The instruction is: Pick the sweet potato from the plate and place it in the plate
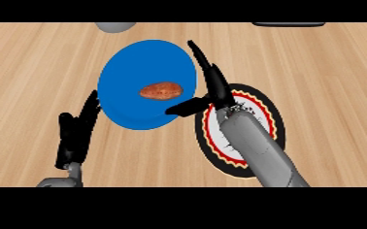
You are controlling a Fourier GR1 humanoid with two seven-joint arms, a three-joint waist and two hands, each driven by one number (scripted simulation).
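While the sweet potato (160, 90) lies near the middle of the blue plate (122, 77), nothing is holding it: it rests alone on the blue surface, its long side running roughly left to right. That plate sits on the wooden counter (43, 58), a little left of centre in the head view. Just to its right, and lower in the view, is a second plate (271, 111) with a black rim, a red and yellow patterned band and a white centre; part of it is covered by the robot's grey right forearm, which comes up from the lower edge. The right hand (217, 89) is released, with its fingers stretched straight and pointing up along the right edge of the blue plate, and its thumb sticking out leftward over the lower right part of that plate. The thumb tip is near the sweet potato but apart from it. The left hand (75, 131) shows at the lower left, open with straight fingers pointing up, beside the lower left edge of the blue plate and grasping nothing. At the top edge of the counter a rounded grey object (114, 26) is partly cut off, and a dark flat object (287, 24) is cut off at the upper right; neither can be identified.
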